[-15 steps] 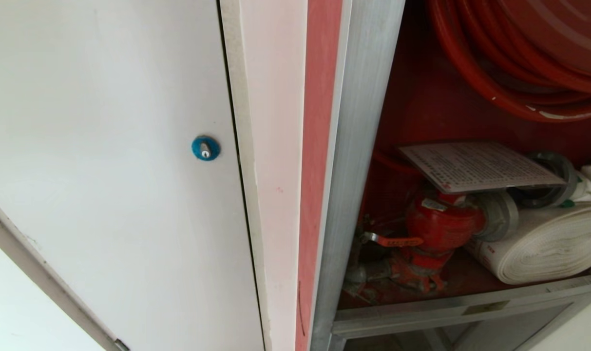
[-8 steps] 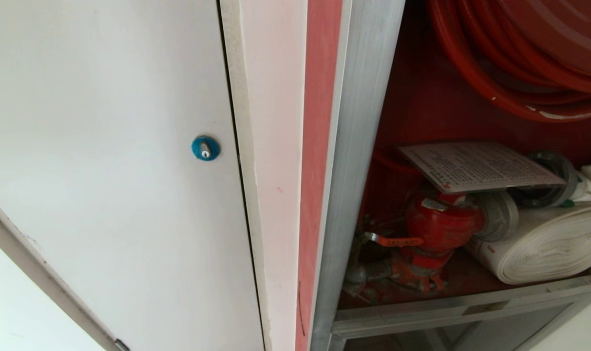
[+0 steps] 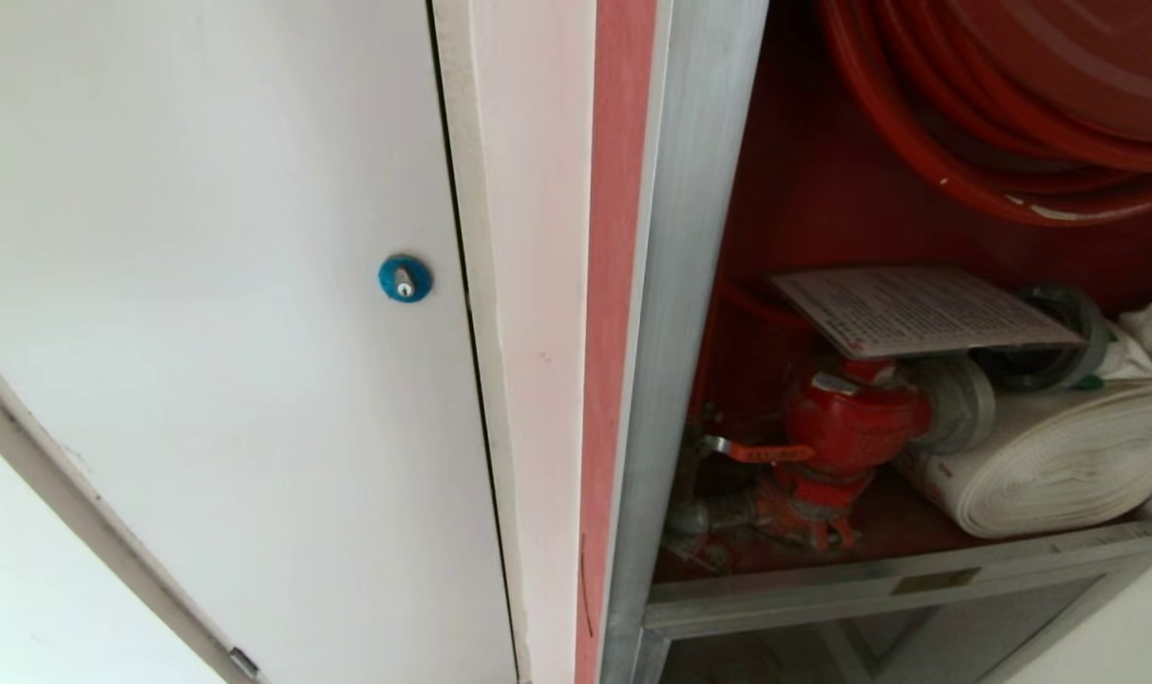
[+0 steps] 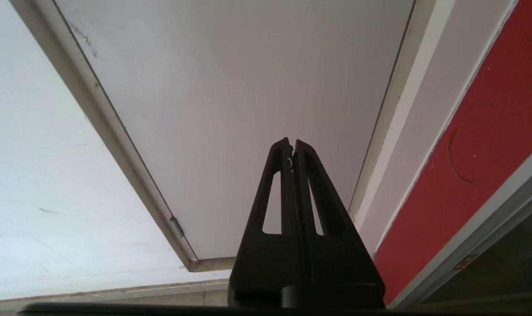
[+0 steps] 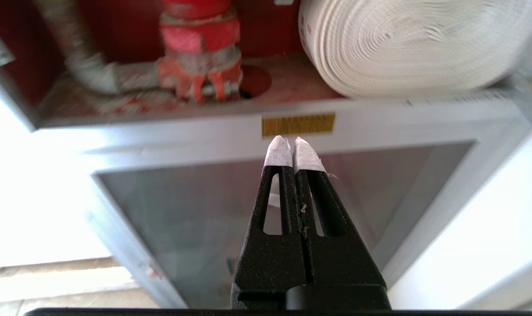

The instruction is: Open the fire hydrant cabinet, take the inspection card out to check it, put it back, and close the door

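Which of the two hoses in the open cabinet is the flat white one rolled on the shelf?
The white rolled hose, lying on the cabinet shelf right of the red valve. The other, the red hose, is round and coiled on the reel above.

The left claw (image 4: 291, 145) points at a plain white panel door (image 4: 230, 109), its two black fingers (image 4: 278, 184) pressed together along their whole length, with nothing between them. Long slots run through each finger, and the white panel shows through them. A pale frame (image 4: 116, 131) borders the panel's edge and corner, with a small metal hinge piece (image 4: 176, 227) set in it. Beyond that lies a light wall surface (image 4: 33, 175). On the other side of the panel run a white strip (image 4: 406, 118), then a red surface (image 4: 480, 145) bearing a faint round mark, then an aluminium edge (image 4: 489, 228).
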